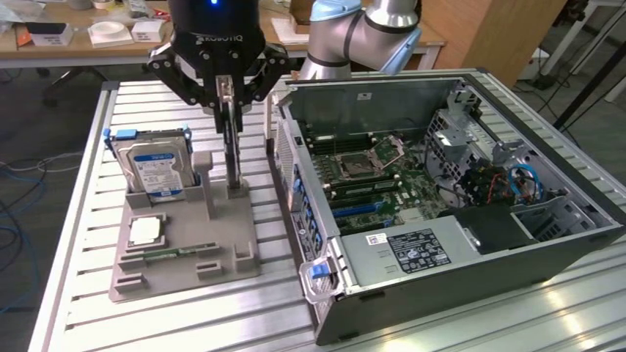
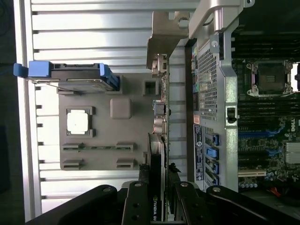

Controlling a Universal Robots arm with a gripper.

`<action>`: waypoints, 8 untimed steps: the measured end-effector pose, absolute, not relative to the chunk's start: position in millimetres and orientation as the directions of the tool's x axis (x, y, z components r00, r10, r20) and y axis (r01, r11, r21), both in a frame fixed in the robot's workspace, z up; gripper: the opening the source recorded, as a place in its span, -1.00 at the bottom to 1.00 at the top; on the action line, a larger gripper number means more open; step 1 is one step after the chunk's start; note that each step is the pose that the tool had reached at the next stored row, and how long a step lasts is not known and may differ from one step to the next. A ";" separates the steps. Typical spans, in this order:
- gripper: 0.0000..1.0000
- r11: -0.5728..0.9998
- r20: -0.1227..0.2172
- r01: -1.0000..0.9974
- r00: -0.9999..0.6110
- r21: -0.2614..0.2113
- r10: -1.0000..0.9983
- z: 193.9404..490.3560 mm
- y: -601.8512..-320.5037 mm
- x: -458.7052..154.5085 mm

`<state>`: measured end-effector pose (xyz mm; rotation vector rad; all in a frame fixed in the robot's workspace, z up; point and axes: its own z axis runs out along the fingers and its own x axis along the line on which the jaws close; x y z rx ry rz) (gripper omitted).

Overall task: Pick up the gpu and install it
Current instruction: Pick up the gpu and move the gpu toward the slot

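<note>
On one grey holder (image 1: 230,227) at the exterior view's left: one gpu (image 1: 232,150), one hard drive (image 1: 157,169), one processor chip (image 1: 145,230) and one memory stick (image 1: 168,254), four parts in all. At the exterior view's right: one open computer case (image 1: 364,103). One gripper (image 1: 227,103) at upper centre; one slatted metal desk (image 1: 88,308) under everything.

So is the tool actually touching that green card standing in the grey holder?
Touching. In the wrist view the tool has its fingers pressed on both faces of the gpu, with no gap showing; the exterior view shows it clamped too.
</note>
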<state>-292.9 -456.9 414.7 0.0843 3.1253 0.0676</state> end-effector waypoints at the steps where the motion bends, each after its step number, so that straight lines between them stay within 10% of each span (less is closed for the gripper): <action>1: -0.47 0.998 -0.013 0.054 -0.998 0.044 0.054 414.7 -456.9 -292.9; 8: -0.47 0.998 -0.013 0.054 -0.998 0.043 0.054 414.9 -456.9 -290.4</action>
